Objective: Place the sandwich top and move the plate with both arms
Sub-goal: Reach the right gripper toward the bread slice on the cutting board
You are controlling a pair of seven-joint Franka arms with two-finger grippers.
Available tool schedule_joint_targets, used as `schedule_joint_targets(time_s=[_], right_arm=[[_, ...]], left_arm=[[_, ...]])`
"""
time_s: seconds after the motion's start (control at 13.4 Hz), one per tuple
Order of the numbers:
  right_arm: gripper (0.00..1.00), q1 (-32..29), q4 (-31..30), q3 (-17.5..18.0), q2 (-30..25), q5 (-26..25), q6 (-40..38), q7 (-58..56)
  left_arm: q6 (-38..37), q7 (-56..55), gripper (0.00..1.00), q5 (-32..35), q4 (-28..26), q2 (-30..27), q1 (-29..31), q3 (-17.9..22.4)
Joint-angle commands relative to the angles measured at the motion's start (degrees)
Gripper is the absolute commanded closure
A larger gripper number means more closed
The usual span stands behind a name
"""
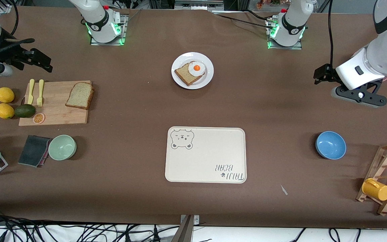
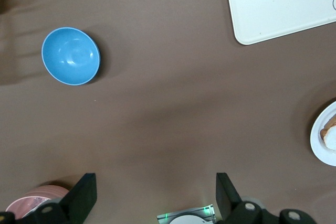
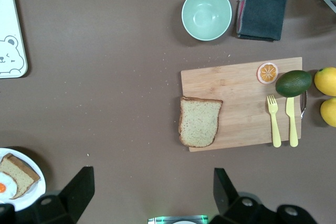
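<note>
Tan bread slice (image 1: 80, 95) on wooden board (image 1: 55, 103), mid-left of front frame; plate (image 1: 192, 70) w/ egg toast upper centre.
Both my grippers wide open, holding nothing: right gripper (image 3: 152, 192) over bare table nr board, left gripper (image 2: 156, 195) over bare table at right edge.

The brown table (image 1: 129, 174) carries a white plate (image 1: 207, 79), wooden cutting board (image 1: 57, 114), cream tray (image 1: 207, 158), two bowls, a dark cloth and two lemons.
</note>
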Motion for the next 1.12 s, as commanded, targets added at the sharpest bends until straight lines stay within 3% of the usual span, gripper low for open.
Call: schedule_joint_targets(time_s=[0.0, 1.04], right_arm=[[0.0, -0.69, 0.99, 0.24, 0.23, 0.62, -0.13, -0.95], [0.0, 0.09, -1.46, 1.47, 0.32, 0.36, 1.18, 2.92]], left_arm=[[-0.75, 0.09, 0.0, -0.82, 0.25, -0.35, 0.12, -0.04], [-0.57, -0.44, 0.0, -2.76, 0.34, -1.23, 0.12, 0.22]])
